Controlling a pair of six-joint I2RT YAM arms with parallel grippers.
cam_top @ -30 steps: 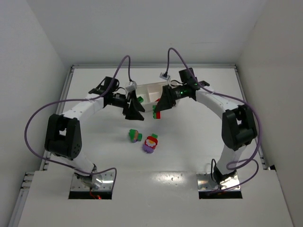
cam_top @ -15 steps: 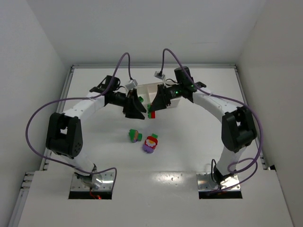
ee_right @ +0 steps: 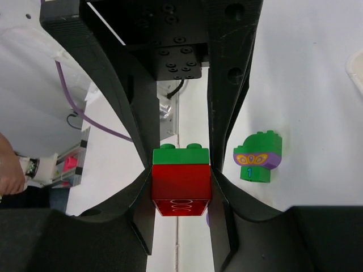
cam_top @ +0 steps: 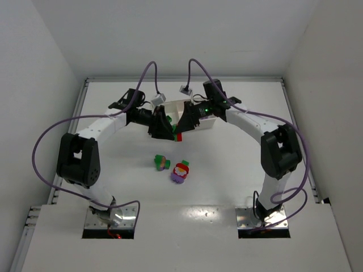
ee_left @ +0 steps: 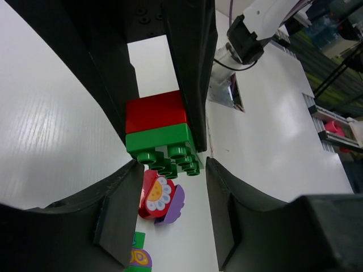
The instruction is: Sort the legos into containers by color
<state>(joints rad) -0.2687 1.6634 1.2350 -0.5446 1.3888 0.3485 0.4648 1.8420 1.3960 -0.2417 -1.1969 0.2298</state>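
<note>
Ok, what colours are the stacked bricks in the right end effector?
The stacked bricks are red and green; right wrist view shows it best.

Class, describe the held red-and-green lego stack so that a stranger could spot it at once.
Find the long white plastic tray at the far side of the white table; just before its near edge the two arms' black jaws meet. There the right gripper holds the red-and-green plastic lego stack. Unlike the two loose lego clumps lying nearby, it has no purple.
</note>
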